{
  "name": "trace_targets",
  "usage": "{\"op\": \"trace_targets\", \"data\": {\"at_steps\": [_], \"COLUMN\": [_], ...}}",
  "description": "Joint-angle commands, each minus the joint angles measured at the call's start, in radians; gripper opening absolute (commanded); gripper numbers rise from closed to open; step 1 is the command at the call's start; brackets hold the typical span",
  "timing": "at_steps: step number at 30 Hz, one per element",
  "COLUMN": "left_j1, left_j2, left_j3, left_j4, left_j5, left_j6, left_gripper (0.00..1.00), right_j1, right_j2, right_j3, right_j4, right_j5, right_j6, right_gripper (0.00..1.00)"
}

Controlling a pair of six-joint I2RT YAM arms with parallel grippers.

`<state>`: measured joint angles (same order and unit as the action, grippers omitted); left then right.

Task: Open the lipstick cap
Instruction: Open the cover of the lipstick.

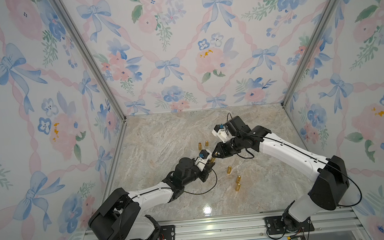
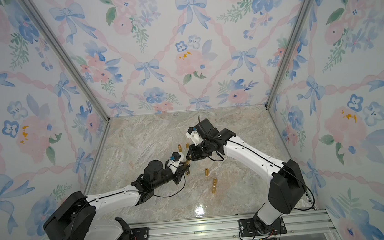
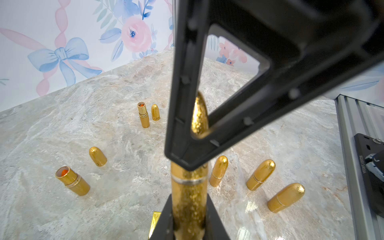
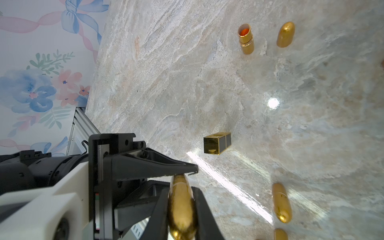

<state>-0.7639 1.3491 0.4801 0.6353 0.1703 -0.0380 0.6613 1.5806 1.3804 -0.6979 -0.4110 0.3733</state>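
Note:
A gold, bullet-shaped lipstick [image 3: 189,207] hangs above the marble table between my two grippers, in both top views [image 1: 212,159] [image 2: 187,161]. My left gripper [image 3: 189,199] is shut on its glittery body below the silver seam ring. The lipstick cap [image 4: 181,207] sits on the body, and my right gripper [image 4: 180,191] is shut on it from the opposite side. In the left wrist view the cap's rounded tip [image 3: 199,116] shows through the right gripper's black frame. The two grippers [image 1: 210,163] [image 1: 215,153] nearly touch mid-table.
Three closed gold lipsticks [image 3: 219,170] [image 3: 260,174] [image 3: 285,200] stand on the near right of the marble table [image 1: 164,137]. Two uncapped lipsticks [image 3: 72,180] [image 3: 143,114] stand beside their loose caps [image 3: 97,156] [image 3: 155,112]. A square gold case [image 4: 217,143] lies below the grippers.

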Motion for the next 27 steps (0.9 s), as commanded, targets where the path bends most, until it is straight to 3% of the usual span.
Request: {"op": "trace_targets", "data": {"at_steps": [1,27], "left_j1": [0.009,0.043], "left_j2": [-0.005,-0.034], "left_j3": [-0.025,-0.045], "left_j4": [0.018,-0.021], "left_j5": [-0.058,-0.02], "left_j6": [-0.026,-0.028], "left_gripper": [0.0,0.0], "right_j1": [-0.008,-0.089], "right_j2": [0.0,-0.074], "right_j3": [0.018,0.103], "right_j4": [-0.006,-0.048], "right_j5": [0.029,0.002], "right_j6": [-0.013,0.003], "right_gripper": [0.18,0.18]}}
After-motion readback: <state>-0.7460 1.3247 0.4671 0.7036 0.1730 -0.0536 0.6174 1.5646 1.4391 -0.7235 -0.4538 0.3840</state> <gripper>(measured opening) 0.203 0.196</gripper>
